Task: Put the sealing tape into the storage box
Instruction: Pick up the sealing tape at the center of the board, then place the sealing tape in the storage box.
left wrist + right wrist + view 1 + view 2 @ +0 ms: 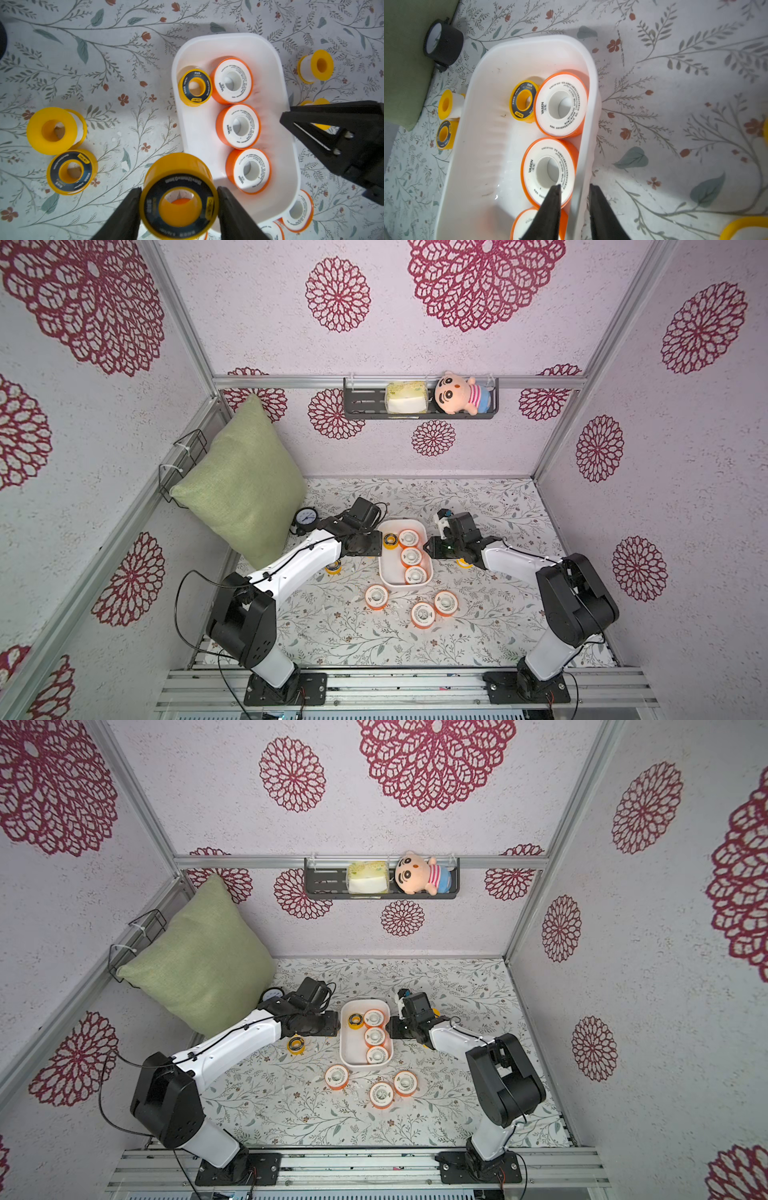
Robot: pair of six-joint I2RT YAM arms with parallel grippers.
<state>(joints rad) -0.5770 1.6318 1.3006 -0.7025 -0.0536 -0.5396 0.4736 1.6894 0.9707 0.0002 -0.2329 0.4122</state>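
A yellow black-faced spool (178, 166) is pinched between the jaws of the left gripper (179, 199) and held up right by one long wall of the storage box (390, 570). Inside the box, three orange spools (411, 556) are lined up in a row, with one small yellow spool (390, 540) tucked beside the far one. The box's other long wall is straddled by the right gripper (575, 186), jaws narrow. Whether it's actually squeezed can't be told. Three loose orange spools (422, 614) are scattered just off the box's near end.
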